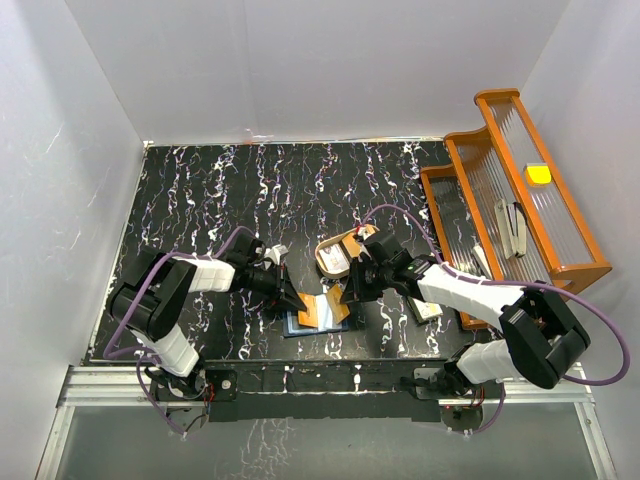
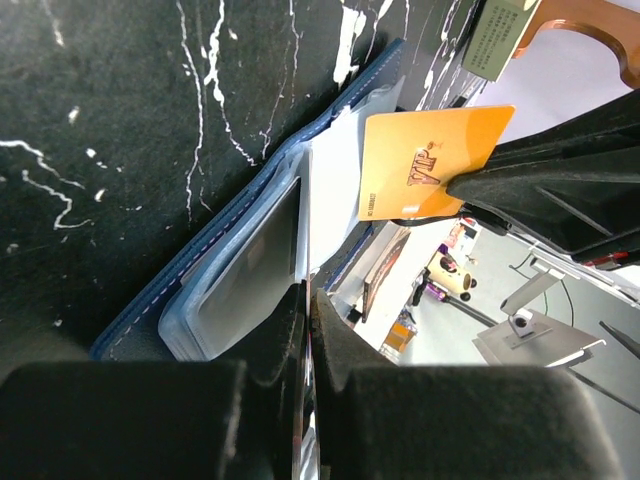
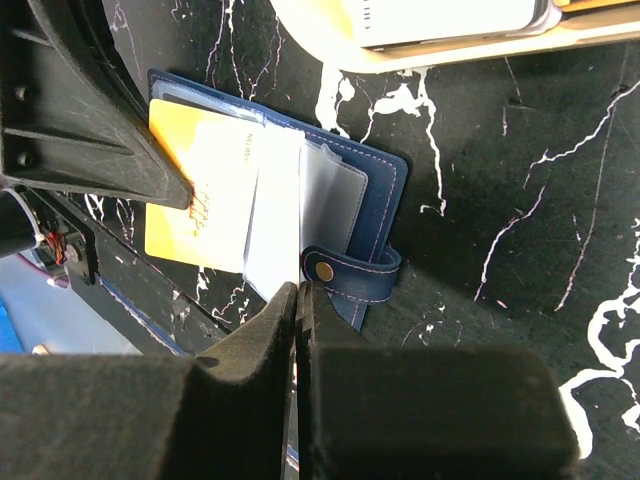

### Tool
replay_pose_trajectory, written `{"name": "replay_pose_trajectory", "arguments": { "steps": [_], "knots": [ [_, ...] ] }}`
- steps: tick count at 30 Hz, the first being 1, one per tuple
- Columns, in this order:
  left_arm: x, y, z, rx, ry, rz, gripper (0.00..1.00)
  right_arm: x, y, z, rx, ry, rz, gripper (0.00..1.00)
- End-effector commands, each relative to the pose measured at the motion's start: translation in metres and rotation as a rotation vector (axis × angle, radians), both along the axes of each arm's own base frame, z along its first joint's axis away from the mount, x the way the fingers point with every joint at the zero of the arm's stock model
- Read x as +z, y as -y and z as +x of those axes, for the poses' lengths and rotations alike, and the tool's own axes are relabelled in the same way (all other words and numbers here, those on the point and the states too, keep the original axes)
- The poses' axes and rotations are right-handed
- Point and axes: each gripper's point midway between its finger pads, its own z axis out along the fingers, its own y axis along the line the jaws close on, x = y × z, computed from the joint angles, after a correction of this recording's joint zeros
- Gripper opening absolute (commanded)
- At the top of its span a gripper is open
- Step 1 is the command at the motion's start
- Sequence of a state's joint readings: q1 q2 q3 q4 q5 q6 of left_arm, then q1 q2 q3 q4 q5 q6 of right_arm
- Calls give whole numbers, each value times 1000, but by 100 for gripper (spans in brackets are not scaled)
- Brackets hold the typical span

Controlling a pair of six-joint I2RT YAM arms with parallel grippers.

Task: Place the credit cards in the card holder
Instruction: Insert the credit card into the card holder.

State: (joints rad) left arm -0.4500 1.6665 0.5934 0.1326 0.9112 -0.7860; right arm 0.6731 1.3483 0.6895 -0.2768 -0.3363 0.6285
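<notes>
Left gripper (image 1: 293, 298) at 9 o'clock and right gripper (image 1: 345, 295) at 3 are clenched; the orange cards look thin, stiff and slippery, so we should pinch their edges.

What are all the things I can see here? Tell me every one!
table: one, black with white veins, under everything.
card holder: one, navy blue, open on the table's near middle.
orange cards: two, orange, over the open holder.
white card: one, white, on the holder beside the orange ones.
tray: one, tan, behind the holder.
rack: one, orange, right side, holding a yellow thing and white things.
left gripper: one, black, shut, at the holder.
right gripper: one, black, shut, at the holder.
</notes>
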Motion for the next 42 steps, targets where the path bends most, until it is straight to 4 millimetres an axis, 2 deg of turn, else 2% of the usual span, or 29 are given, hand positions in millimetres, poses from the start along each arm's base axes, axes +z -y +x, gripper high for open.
{"name": "replay_pose_trajectory", "arguments": {
  "steps": [1,13,22,31,42],
  "knots": [
    [11,6,-6,-29,11,-59,0,-4,3,3,-3,25,-17,0],
    [-12,4,-12,-63,-4,15,0,-8,3,1,-5,19,-13,0],
    [-7,8,3,-58,55,42,0,-8,5,1,-10,24,-21,0],
    [-22,2,-1,-73,31,104,0,-8,5,-1,-12,24,-10,0],
    [-19,-5,1,-126,43,169,0,-4,5,-2,-13,28,-2,0]
  ]
}}
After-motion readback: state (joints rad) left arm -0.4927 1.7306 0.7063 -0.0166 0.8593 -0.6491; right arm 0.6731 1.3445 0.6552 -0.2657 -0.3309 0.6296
